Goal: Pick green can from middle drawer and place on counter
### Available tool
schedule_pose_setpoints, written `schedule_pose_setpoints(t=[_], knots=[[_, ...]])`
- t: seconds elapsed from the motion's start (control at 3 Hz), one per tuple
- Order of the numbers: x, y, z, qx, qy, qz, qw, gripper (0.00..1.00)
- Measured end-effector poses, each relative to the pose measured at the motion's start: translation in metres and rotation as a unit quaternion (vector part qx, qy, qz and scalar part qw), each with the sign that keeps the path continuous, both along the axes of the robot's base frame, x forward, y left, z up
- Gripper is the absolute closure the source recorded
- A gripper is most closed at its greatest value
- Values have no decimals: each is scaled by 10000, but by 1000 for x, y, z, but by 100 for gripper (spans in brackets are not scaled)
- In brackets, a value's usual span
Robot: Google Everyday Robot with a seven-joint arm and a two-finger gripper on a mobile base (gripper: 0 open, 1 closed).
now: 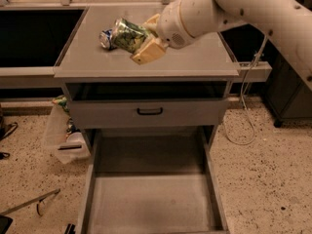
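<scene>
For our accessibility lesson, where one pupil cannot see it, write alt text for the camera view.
The gripper holds the green can tilted over the counter, beside a blue can. Below, the middle drawer stands pulled out.

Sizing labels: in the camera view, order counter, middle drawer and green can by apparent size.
1-2. counter, middle drawer: too close to rank, drawer nearer and cropped.
3. green can, held in the gripper over the counter.

Counter [195, 62]: blue can [106, 38]; end effector [141, 39] above
</scene>
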State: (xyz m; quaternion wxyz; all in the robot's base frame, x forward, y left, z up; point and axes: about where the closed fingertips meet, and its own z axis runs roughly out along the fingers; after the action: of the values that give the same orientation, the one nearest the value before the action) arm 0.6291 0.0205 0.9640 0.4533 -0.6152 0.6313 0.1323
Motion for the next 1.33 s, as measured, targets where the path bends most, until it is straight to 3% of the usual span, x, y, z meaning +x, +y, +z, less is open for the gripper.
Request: schedule_pose_setpoints(t=[0.33, 0.67, 1.0, 1.33], knots=[[68, -11, -22, -266, 230, -257, 9991, 100], [134, -34, -38, -346, 461, -1063, 9927, 100], [166, -52, -71, -248, 963, -1718, 9801, 100], [172, -58, -109, -270, 1527, -1858, 9703, 100]])
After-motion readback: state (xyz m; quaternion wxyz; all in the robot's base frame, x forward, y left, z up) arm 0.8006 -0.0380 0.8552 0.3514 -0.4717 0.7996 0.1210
